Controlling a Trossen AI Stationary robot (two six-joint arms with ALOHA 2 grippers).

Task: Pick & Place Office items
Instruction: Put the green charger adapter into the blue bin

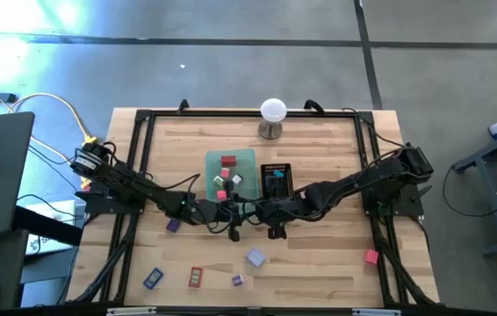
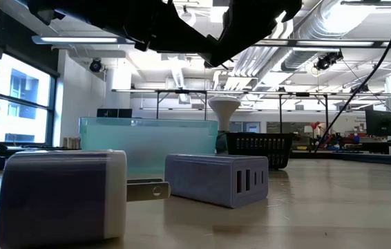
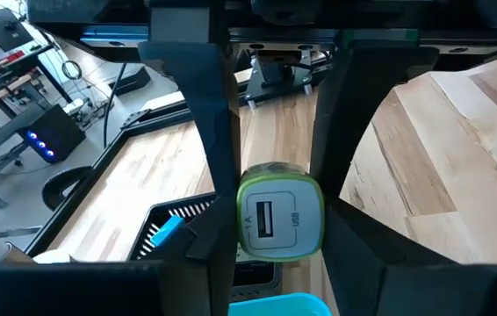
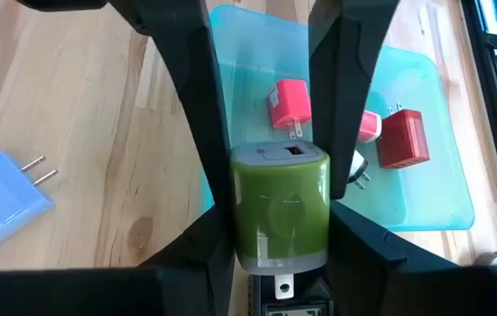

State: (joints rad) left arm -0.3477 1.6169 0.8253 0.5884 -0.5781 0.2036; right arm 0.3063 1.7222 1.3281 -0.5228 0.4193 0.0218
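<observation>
A green charger (image 3: 279, 215) with a white USB face hangs in the air between both grippers, just in front of the trays. My left gripper (image 1: 233, 213) reaches in from the table's left and my right gripper (image 1: 269, 213) from the right; both are shut on it. Behind them, the translucent green tray (image 1: 247, 160) holds a pink charger (image 4: 290, 104), a red one (image 4: 402, 138) and others. The black mesh tray (image 1: 277, 167) holds a blue item (image 3: 168, 230). More office items lie flat on the table's near part. My left gripper pinches the green charger between its two fingers by the two sides next to the USB face (image 3: 312, 219). The fingers come nearly level from the table's left. The charger is lifted clear of the table. My right gripper pinches the charger's green body by its two opposite sides (image 4: 319, 202), one finger on each. The fingers slant down from the table's right. The charger's grey end (image 4: 279, 156) points away from this wrist, and the charger hangs clear of the table.
A white ball on a metal stand (image 1: 272, 114) stands at the far edge. On the near table lie a lavender charger (image 1: 255, 256), a purple one (image 1: 173, 225), a blue one (image 1: 153, 278), a red one (image 1: 196, 277), a small purple one (image 1: 238, 280) and a pink one (image 1: 370, 256).
</observation>
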